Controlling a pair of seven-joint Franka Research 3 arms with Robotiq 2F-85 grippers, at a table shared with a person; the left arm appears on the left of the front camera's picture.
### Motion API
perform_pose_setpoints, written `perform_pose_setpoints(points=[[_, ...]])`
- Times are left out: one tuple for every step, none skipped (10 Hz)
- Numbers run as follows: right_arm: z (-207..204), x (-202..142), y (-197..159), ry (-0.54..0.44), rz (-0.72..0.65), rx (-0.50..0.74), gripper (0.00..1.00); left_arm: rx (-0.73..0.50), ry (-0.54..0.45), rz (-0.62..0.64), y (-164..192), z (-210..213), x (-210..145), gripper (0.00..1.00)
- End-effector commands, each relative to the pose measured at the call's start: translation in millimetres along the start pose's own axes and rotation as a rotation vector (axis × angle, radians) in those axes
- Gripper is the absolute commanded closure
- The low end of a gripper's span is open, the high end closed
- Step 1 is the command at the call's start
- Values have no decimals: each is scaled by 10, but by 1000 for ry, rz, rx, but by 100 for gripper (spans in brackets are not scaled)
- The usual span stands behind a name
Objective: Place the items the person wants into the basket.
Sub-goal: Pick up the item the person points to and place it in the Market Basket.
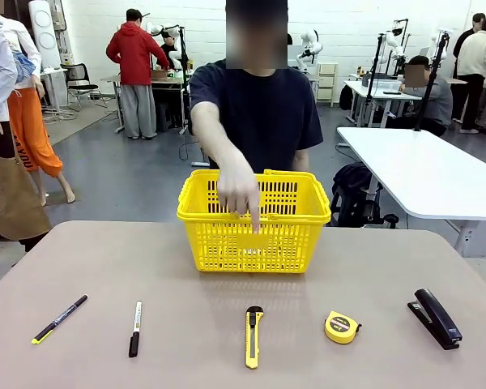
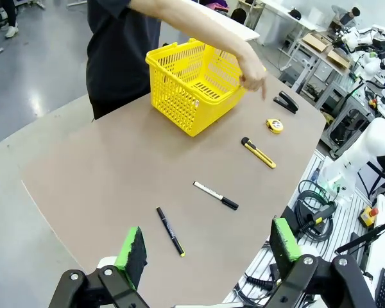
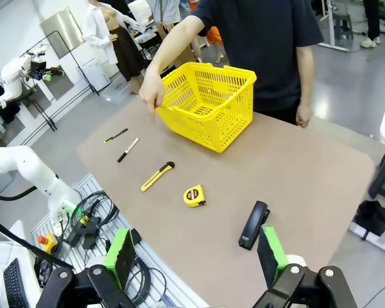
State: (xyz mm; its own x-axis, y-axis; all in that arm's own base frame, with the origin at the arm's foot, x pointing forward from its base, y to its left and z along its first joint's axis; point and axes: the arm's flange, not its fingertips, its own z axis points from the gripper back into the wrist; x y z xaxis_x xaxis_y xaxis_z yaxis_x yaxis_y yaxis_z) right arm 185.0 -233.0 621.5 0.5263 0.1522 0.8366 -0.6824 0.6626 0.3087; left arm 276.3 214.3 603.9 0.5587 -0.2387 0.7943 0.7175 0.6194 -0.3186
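the tan, round-cornered table (image 1: 186,356) has a wide band of bare top between the row of tools near the robot-side edge and the yellow plastic shopping basket with slotted lattice sides (image 1: 227,243), which stands in the middle near the far edge. there is open top on both sides of the basket.

the row runs left to right, each thing well apart from the next: a black-and-yellow marker pen (image 1: 60,318), a white-and-black marker pen (image 1: 135,328), a yellow-and-black utility knife (image 1: 253,335), a small round yellow tape measure with a black centre (image 1: 341,327), and a black stapler (image 1: 434,318) lying closest to the right edge. the knife lies straight, black end toward the basket; the stapler lies slanted and closed flat; the tape measure lies flat on its side.

the person in a dark navy short-sleeved t-shirt (image 1: 259,113) stands behind the basket and reaches one arm over it. the person's hand (image 1: 239,190) hangs in front of the basket's near wall with the index finger stretched downward, apart from the table.

the left gripper (image 2: 207,242) hangs above the table's near edge with its green pads (image 2: 131,247) spread wide and nothing between them. the right gripper (image 3: 196,247) hangs just off the near edge, likewise spread wide and holding nothing, with the stapler nearest to it.
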Motion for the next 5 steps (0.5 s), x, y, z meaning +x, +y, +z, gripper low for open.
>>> perform_pose_setpoints(points=[[-9,9,3,-16,16,12,0,-9,-16,-25,13,16,11,0],[-9,9,3,-16,16,12,0,-9,-16,-25,13,16,11,0],[-9,9,3,-16,16,12,0,-9,-16,-25,13,16,11,0],[-9,9,3,-16,16,12,0,-9,-16,-25,13,16,11,0],[-9,9,3,-16,16,12,0,-9,-16,-25,13,16,11,0]])
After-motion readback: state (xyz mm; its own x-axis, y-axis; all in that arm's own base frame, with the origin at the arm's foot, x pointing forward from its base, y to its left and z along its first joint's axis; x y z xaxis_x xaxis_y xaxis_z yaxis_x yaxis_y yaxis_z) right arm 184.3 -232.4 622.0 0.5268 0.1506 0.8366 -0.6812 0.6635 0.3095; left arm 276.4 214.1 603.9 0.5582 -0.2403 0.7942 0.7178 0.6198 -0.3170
